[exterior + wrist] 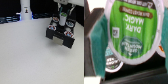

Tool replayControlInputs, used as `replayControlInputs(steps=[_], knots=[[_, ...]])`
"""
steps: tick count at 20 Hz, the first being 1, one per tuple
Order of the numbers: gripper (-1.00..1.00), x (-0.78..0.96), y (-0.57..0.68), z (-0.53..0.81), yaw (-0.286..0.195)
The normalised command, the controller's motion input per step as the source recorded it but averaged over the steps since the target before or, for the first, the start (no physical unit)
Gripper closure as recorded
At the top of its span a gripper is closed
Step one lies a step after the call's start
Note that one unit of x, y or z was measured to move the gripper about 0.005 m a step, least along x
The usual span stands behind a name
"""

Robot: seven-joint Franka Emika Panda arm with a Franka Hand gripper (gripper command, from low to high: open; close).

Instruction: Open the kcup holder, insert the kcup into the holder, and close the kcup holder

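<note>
The kcup holder [60,34] is a black box at the exterior view's right, and its drawer is pulled out toward the front with several pods in round slots. My gripper [63,16] hangs right over the open drawer, shut on the kcup [63,21]. In the wrist view the kcup [133,26] fills the frame with its green top, pinched between my teal fingers [98,37]. Under it lie a pod with a white and dark top [115,60] and the drawer's black front edge [139,75].
A white upright object [25,9] stands at the back, toward the exterior view's left. Dark items [9,20] line the back edge. The white table [25,55] spreads out in front of the holder.
</note>
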Motion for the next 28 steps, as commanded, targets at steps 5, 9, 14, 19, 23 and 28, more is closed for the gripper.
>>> replayControlInputs(steps=[5, 9, 14, 19, 23, 28], knots=[[1.00, -0.02, 0.00, -0.28, 0.013], [1.00, 0.01, 0.06, -0.33, 0.006], [1.00, 0.09, 0.08, -0.32, 0.002], [1.00, 0.10, 0.16, -0.12, 0.029], [-1.00, 0.11, 0.11, 0.18, 0.097], [-1.00, 0.16, 0.05, 0.37, 0.116]])
